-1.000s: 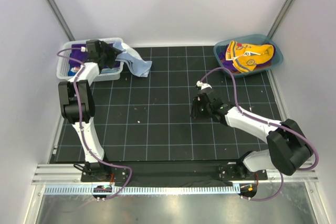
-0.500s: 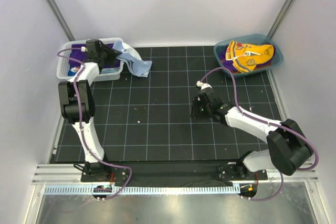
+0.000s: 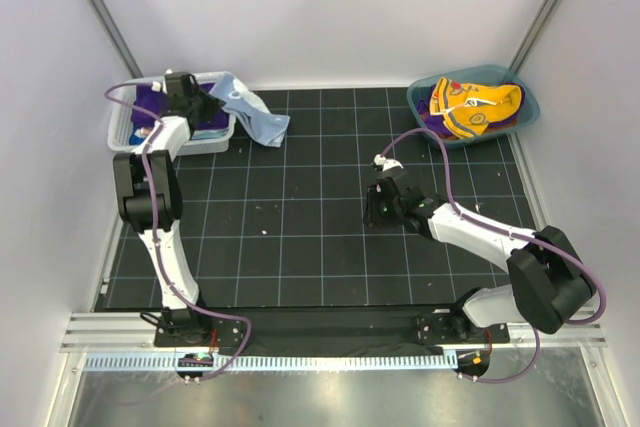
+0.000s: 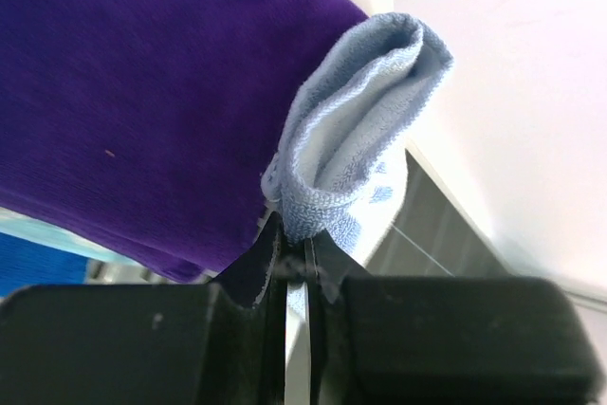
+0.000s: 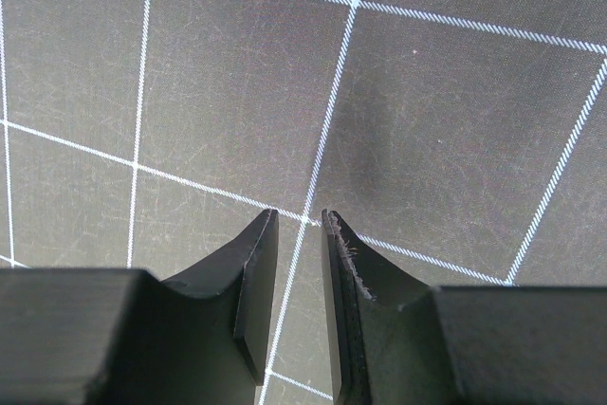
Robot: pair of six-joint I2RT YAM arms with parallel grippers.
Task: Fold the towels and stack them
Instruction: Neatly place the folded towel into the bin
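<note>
A light blue towel (image 3: 256, 117) hangs from the right end of the white mesh basket (image 3: 122, 133) down onto the black mat. My left gripper (image 3: 207, 103) is shut on a fold of its edge, and in the left wrist view the light blue towel (image 4: 356, 130) bunches up just beyond the left gripper (image 4: 293, 234). A deep purple towel (image 4: 142, 92) lies beside it in the basket, where the top view also shows the purple towel (image 3: 150, 100). My right gripper (image 3: 376, 209) hovers low over bare mat. In the right wrist view the right gripper (image 5: 299, 220) stands open a little with nothing in it.
A teal tub (image 3: 533, 108) at the back right holds a yellow-orange towel (image 3: 475, 107) with navy print over purple cloth. The gridded black mat (image 3: 300, 237) lies between the arms. White walls and slanted metal posts close in the back and sides.
My left gripper has shut on the light blue towel's edge. The right arm has not moved.
</note>
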